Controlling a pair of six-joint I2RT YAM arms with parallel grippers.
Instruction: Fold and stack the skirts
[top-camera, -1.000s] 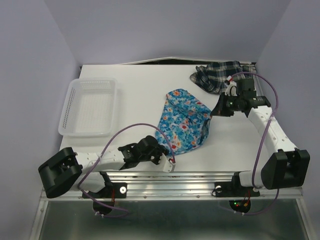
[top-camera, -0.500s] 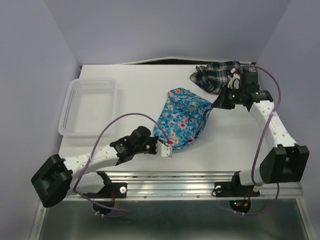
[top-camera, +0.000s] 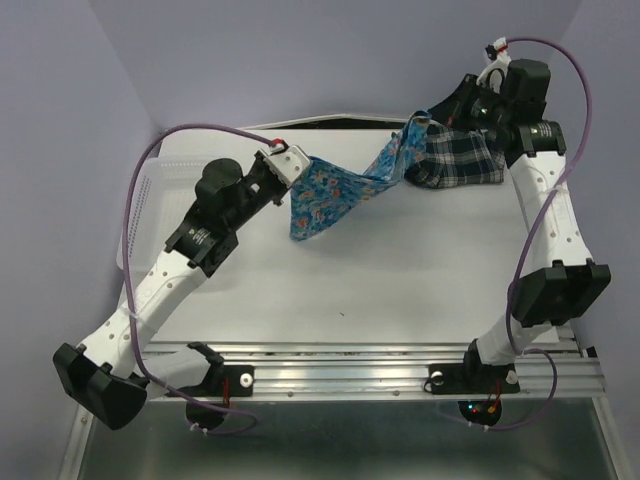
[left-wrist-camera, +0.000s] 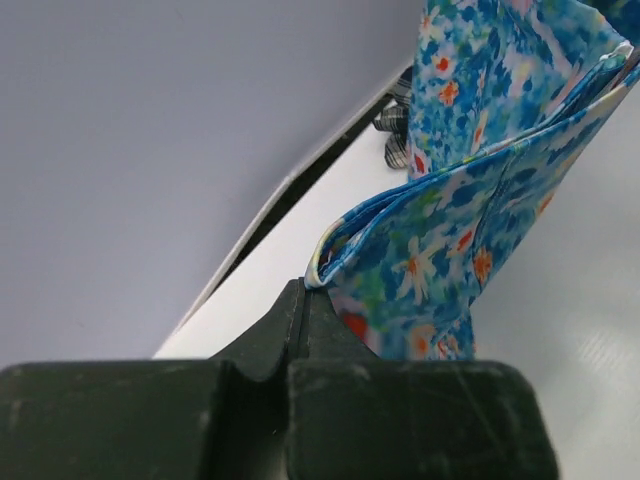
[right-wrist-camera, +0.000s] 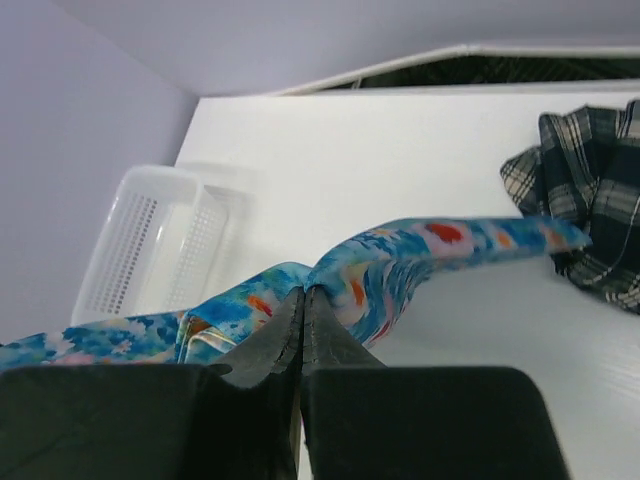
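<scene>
1. Top external: high, behind the arm bases, looking down toward 12 o'clock; far off, whole table (top-camera: 400, 290) in frame.
2. Left wrist: tight over left gripper (left-wrist-camera: 303, 290), facing about 2 o'clock along floral skirt (left-wrist-camera: 450, 240).
3. Right wrist: tight over right gripper (right-wrist-camera: 303, 295), facing about 9 o'clock, basket (right-wrist-camera: 130, 240) beyond.
4. All three share floral skirt and plaid skirt (right-wrist-camera: 590, 180).
</scene>
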